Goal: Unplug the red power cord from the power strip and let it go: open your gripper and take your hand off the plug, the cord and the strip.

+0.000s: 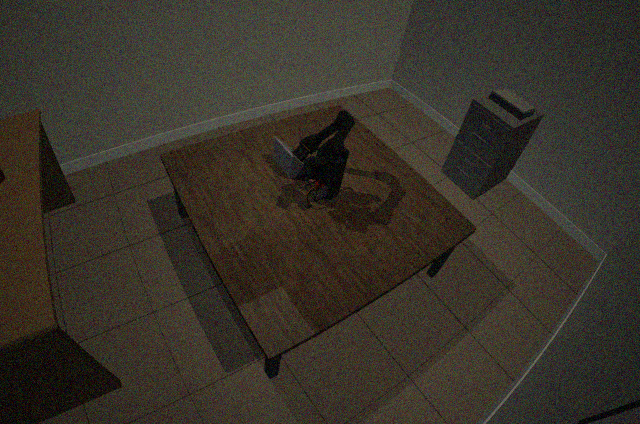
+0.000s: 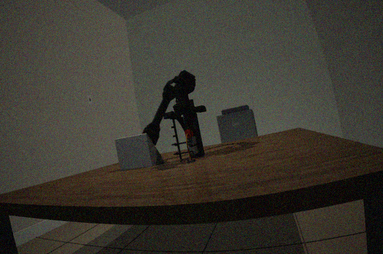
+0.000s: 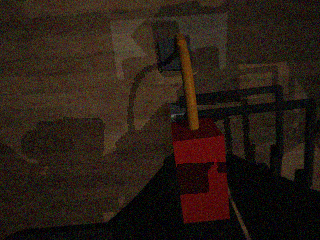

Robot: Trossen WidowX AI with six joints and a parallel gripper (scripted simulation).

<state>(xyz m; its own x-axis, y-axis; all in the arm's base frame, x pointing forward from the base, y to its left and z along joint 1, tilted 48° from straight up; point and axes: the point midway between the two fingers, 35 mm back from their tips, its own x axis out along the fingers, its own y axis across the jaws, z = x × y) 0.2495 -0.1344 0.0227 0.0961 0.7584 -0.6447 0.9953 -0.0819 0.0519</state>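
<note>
The red plug (image 3: 200, 170) (image 2: 188, 135) is a red block with an orange cord (image 3: 187, 80) running away from it. In the wrist view the cord's far end reaches a dark slot in a pale grey strip-like shape (image 3: 135, 45) on the table. My gripper (image 3: 199, 164) (image 2: 191, 147) (image 1: 316, 187) points down at the table and is shut on the red plug, with dark fingers on both sides of it. In the dim light I cannot tell whether the plug still sits in a socket.
A black wire rack (image 3: 260, 100) (image 2: 176, 139) stands right beside the gripper. A white box (image 1: 285, 156) (image 2: 136, 151) stands on the wooden table (image 1: 310, 274) next to the arm's base. A grey cabinet (image 1: 488, 145) (image 2: 236, 124) stands on the floor beyond the table.
</note>
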